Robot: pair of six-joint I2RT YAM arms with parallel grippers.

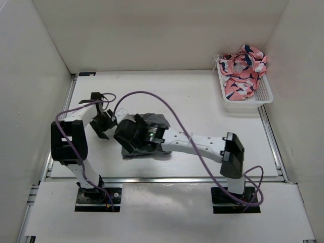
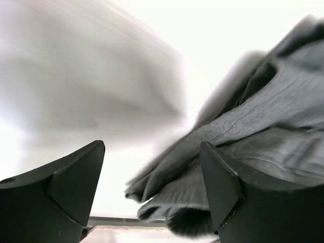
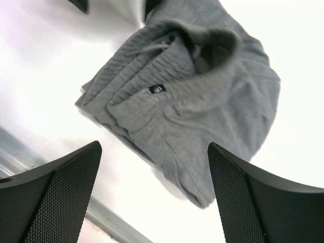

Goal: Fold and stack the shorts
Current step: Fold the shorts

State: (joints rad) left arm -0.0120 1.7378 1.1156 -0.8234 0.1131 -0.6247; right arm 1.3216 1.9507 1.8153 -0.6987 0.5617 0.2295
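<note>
The grey shorts (image 3: 192,96) lie bunched and folded on the white table, with the waistband and a small black label facing up. My right gripper (image 3: 154,147) hovers open over their near edge, holding nothing. In the top view, the right gripper (image 1: 126,139) covers most of the shorts (image 1: 154,119). My left gripper (image 2: 153,147) is open too. A fold of the shorts (image 2: 263,116) reaches down beside its right finger (image 2: 223,187), and the picture is blurred. From above, the left gripper (image 1: 107,124) sits just left of the cloth.
A white basket (image 1: 263,96) with pink patterned cloth (image 1: 244,68) stands at the back right corner. White walls close in the table on three sides. A metal rail (image 1: 167,179) runs along the near edge. A purple cable (image 1: 172,114) arches over the right arm.
</note>
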